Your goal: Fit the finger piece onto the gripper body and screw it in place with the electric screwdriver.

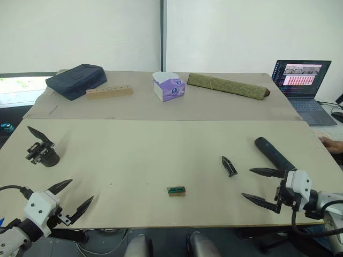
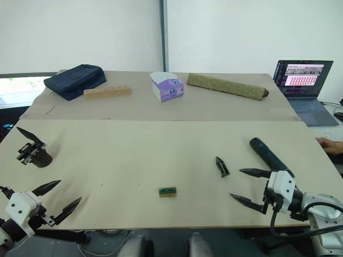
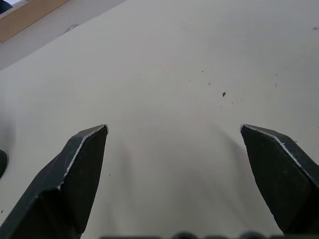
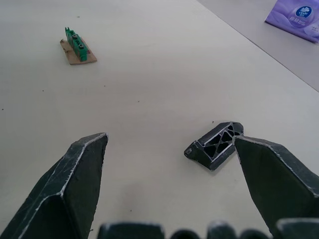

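Both grippers hover with jaws apart; the right gripper (image 1: 263, 186) should drop squarely over the finger piece (image 1: 229, 165), gripping its blocky base.

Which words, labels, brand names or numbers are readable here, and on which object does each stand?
No text can be read.
Purple tissue box: round blue logo with white lettering, too small to read.
Laptop screen: rows of content, too blurred to read.

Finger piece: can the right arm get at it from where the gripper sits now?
Probably yes. The finger piece lies alone on bare table, just ahead of the open right gripper. The electric screwdriver lies off to the side, clear of that path.
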Motion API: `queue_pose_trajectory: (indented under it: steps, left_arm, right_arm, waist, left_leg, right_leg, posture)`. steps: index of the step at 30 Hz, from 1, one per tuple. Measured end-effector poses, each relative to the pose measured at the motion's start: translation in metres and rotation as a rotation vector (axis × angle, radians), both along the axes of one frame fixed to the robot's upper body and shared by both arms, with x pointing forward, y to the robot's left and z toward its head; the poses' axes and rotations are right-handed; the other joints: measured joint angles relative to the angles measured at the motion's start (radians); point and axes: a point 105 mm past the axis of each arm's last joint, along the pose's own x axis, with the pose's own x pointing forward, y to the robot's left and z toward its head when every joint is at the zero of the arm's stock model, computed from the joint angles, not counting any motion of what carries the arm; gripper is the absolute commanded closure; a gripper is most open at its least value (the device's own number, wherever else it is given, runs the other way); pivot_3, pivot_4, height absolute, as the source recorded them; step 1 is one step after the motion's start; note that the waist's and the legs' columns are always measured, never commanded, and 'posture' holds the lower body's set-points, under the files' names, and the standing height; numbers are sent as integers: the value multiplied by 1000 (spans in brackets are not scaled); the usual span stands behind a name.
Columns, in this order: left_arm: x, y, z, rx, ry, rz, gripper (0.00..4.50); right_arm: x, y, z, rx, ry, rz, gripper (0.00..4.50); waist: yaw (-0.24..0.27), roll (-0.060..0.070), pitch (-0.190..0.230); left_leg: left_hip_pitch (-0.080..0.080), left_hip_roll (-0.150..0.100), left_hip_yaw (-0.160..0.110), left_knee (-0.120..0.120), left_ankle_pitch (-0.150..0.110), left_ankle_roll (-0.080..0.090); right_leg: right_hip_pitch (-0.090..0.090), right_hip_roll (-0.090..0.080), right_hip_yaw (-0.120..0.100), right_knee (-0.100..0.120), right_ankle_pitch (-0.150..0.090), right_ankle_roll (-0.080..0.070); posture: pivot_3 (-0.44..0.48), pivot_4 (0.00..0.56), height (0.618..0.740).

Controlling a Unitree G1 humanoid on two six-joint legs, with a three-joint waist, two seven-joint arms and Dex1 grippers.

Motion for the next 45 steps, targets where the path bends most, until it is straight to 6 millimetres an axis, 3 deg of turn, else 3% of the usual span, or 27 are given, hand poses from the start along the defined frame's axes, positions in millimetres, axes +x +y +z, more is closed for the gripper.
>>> queue_pose_trajectory:
  steps: [3, 7, 10, 18, 27, 35, 45]
  left_arm:
    - [0, 2, 3, -50, -16, 21, 0]
    - [-1, 17, 14, -271, -116, 172, 0]
    - [-10, 34, 18, -326, -185, 305, 0]
    - [-33, 71, -3, -409, -201, 641, 0]
    - [22, 80, 6, -333, -175, 740, 0]
    - [56, 94, -15, -304, -105, 812, 0]
    - [105, 92, -10, -314, -143, 757, 0]
  right_arm:
    - [3, 4, 1, 10, -17, -5, 79]
    - [10, 45, 23, 186, -136, 66, 79]
    - [8, 60, 39, 257, -177, 116, 79]
    - [9, 85, 61, 394, -298, 179, 79]
    - [4, 81, 46, 368, -276, 212, 79]
    - [1, 76, 40, 354, -271, 212, 79]
    - [0, 76, 38, 339, -278, 198, 79]
  waist:
    - [-2, 0, 0]
    - [-11, 1, 0]
    - [-6, 0, 0]
    - [1, -4, -1]
    - [-1, -4, -1]
    - [-2, -4, -1]
    - [2, -4, -1]
  left_leg:
    - [0, 0, 0, 0, 0, 0]
    - [0, 2, -1, 0, 0, 0]
    - [0, 1, -1, -1, 0, 0]
    - [0, 0, -1, -1, 0, 0]
    - [1, 0, -1, -1, 0, 0]
    - [2, 0, -1, -1, 0, 0]
    - [2, -1, -1, -1, 0, 0]
  right_leg:
    - [0, 0, 0, 0, 0, 0]
    - [-1, 2, 0, 3, 3, 7]
    - [0, 1, 0, 2, 4, 6]
    - [0, 0, -1, 2, 4, 5]
    - [1, 1, -1, 2, 5, 3]
    - [1, 1, -1, 3, 6, 3]
    - [1, 0, -1, 3, 7, 3]
  posture:
    - [0, 150, 740]
    - [0, 150, 740]
    - [0, 150, 740]
    - [0, 150, 740]
    - [0, 150, 740]
    - [0, 150, 740]
    - [0, 150, 740]
